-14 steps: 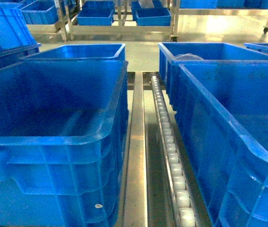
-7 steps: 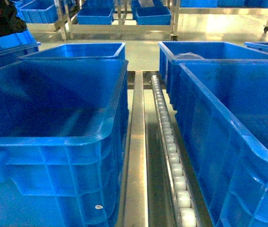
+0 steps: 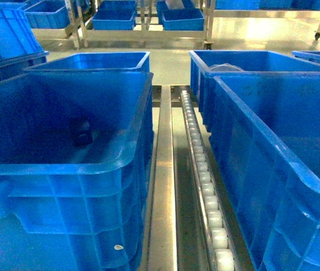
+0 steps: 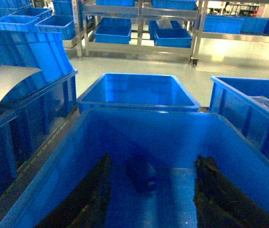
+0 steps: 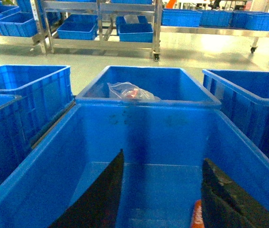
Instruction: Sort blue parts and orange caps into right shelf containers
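My left gripper [image 4: 148, 194] gapes empty over near-left container [image 4: 53, 156]; dark part [image 4: 141, 173] lying at its 12 o'clock. Right gripper [image 5: 160, 199] wide open, empty; orange cap [image 5: 197, 216] not yet sorted. Remaining count: can't tell.

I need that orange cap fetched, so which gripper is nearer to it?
Right. The orange cap lies on the crate floor beside the right gripper. The left gripper hangs over the neighbouring crate, above a dark part.

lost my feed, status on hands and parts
Left hand open over left crate, dark part below it. Right hand open, orange cap at fingertip. Nothing blocking.
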